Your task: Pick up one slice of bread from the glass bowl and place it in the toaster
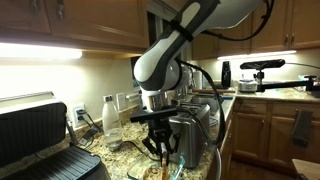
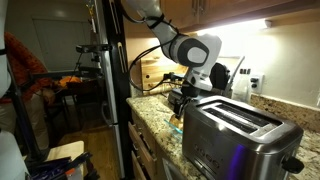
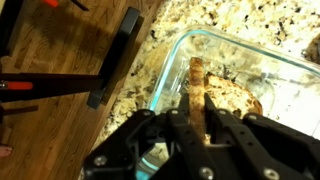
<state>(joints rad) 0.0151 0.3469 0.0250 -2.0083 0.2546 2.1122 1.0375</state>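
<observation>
Wrist view, starting from the left: I see a wooden floor (image 3: 50, 60) and the black foot of a stand (image 3: 118, 55), then the edge of the speckled counter (image 3: 230, 20), and on it the glass bowl (image 3: 250, 52), which fills the right half of the picture. My hand (image 3: 197, 112) comes in from the bottom edge and reaches into the bowl. Its jaws stand close against both flat sides of the slice of bread (image 3: 196, 75), which is on its edge between them, so I read the hand as clamped on this slice. To the right of it more bread (image 3: 240, 100) lies on the bottom of the bowl. I cannot tell if the held slice touches the glass or is above it. In an exterior view, from the left, a black contact grill (image 1: 35, 135) stands with its lid raised, next a clear bottle (image 1: 112, 118) with a dark cap near the wall, then the hand (image 1: 160, 150) pointing down, and just behind it to the right the toaster (image 1: 200, 125). In an exterior view the hand (image 2: 180, 105) is low beyond the toaster (image 2: 240, 130), which stands large in the foreground at the right.
</observation>
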